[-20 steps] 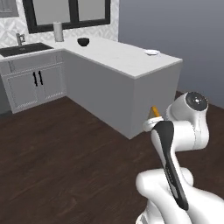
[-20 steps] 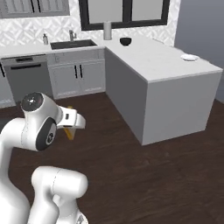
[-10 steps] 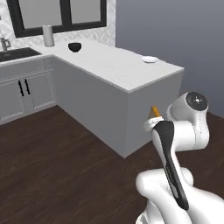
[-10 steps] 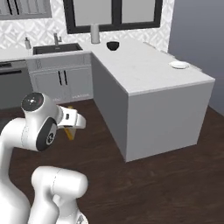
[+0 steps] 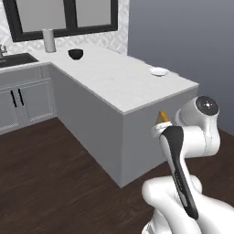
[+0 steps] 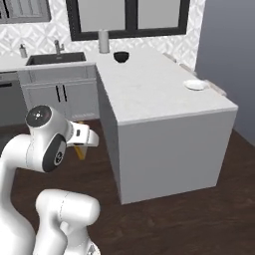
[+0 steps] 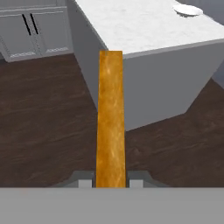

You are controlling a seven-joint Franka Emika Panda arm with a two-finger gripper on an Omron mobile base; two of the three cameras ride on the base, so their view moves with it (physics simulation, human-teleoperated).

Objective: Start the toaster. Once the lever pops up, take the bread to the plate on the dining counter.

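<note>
1. Dark wooden floorboards (image 5: 55,178) spread under a long island counter with a white grey-veined marble top and plain pale sides (image 5: 116,82), which runs from the window wall toward the robot.
2. Behind it, a black-framed window (image 6: 129,17) sits over a patterned white backsplash, and grey cabinets with black handles (image 5: 23,103) carry a dark sink (image 6: 55,59) with a tap.
3. At the far end of the island counter, near the window, stands a dark bowl (image 5: 75,54), with a pale upright cylinder (image 5: 48,40) just beside it against the wall.
4. A small round flat white plate (image 5: 159,71) lies near the counter's near end, close to the far long edge; in the right base view it is at (image 6: 194,85), and in the hand view at the upper right (image 7: 187,9).
5. Nothing lies on the plate.
6. The two-finger gripper (image 7: 111,181) is closed narrowly on a thin slice of toast with an orange-tan crust (image 7: 110,118), which the hand view shows edge-on, rising straight up between the two finger tips.
7. In the left base view a tan corner of the toast (image 5: 162,116) pokes up behind the arm's white wrist, in front of the counter's end face.
8. In the right base view the toast's orange edge (image 6: 79,151) shows below the white hand, beside the arm's upper joint.
9. The held toast is off the counter, over the floor, well apart from the plate and higher than the marble top.
10. The hand view looks at the counter's near corner, with the toast's top edge lined up against it.
</note>
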